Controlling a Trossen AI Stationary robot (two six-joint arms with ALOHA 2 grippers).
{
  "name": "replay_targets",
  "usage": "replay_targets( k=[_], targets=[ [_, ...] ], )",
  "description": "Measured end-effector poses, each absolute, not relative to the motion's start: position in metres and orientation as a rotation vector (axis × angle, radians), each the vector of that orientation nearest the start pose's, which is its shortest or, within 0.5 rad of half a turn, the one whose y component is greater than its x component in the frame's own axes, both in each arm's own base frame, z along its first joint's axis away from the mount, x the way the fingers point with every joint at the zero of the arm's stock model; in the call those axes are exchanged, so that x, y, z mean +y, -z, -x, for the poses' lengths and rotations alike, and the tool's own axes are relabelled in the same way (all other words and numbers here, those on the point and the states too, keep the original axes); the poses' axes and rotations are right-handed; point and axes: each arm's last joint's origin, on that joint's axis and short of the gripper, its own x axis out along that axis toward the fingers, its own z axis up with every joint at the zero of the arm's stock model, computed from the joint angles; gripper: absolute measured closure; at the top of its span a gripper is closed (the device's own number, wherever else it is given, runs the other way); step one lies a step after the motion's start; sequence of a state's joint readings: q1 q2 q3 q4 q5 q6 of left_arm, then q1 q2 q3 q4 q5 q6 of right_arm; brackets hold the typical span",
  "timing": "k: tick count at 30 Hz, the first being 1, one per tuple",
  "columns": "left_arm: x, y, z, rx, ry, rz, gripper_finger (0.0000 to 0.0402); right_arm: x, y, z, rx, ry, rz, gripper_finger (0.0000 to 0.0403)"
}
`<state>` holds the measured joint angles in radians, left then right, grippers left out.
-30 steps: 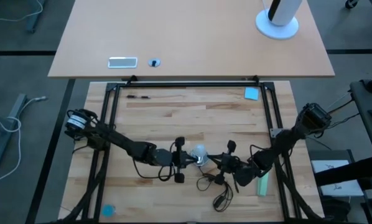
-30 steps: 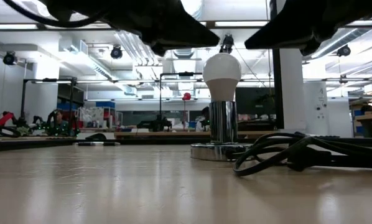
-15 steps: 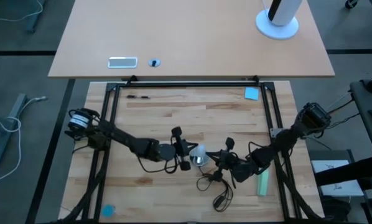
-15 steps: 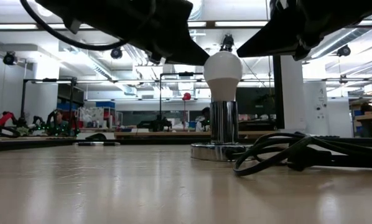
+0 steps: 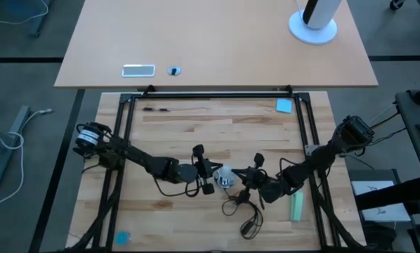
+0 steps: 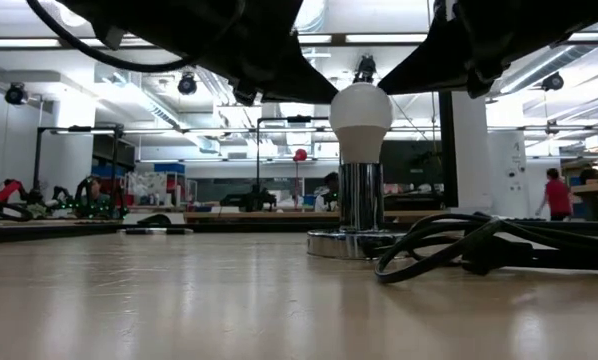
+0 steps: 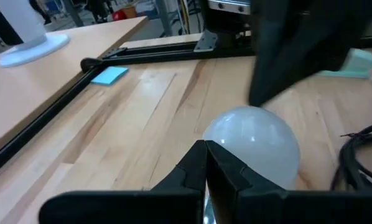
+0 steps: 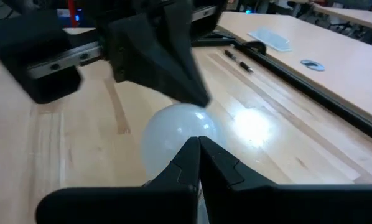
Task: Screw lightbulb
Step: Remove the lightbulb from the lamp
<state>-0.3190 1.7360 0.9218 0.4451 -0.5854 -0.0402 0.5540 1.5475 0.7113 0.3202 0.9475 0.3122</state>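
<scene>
1. You see the lightbulb (image 6: pixel 360 110) standing upright in the shiny round socket (image 6: pixel 355 240) on the wooden table (image 5: pixel 196 126), near its front middle.
2. Your left gripper (image 5: pixel 214 176) is just beside the bulb on one side, with its fingers (image 7: pixel 201 171) pressed fully together and holding nothing.
3. Your right gripper (image 5: pixel 239 176) is just on the other side, fingers also fully together, holding nothing.
4. The black cord (image 6: pixel 459 245) lies beside the socket.

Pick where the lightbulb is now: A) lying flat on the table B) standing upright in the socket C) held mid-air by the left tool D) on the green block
B: in the low view the lightbulb stands upright atop the socket, neither tool closed on it.
</scene>
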Motion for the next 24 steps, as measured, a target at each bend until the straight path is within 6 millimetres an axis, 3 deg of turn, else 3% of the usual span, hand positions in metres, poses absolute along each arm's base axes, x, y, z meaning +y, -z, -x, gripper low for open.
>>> replay_targets(
  k=[6,13,20,24],
  targets=[
    [-0.109,-0.196,-0.345,0.321,-0.188,-0.108,0.0401,0.131,-0.184,-0.265,0.306,0.493,0.065,0.0403],
    [-0.107,-0.202,-0.343,0.307,-0.232,-0.111,0.0401,0.133,-0.186,-0.263,0.302,0.485,0.064,0.0403],
    [-0.103,-0.199,-0.342,0.323,-0.321,-0.115,0.0401,0.147,-0.203,-0.252,0.264,0.389,0.039,0.0403],
    [-0.104,-0.196,-0.343,0.333,-0.302,-0.119,0.0401,0.154,-0.201,-0.249,0.271,0.341,0.010,0.0403]
  ],
)
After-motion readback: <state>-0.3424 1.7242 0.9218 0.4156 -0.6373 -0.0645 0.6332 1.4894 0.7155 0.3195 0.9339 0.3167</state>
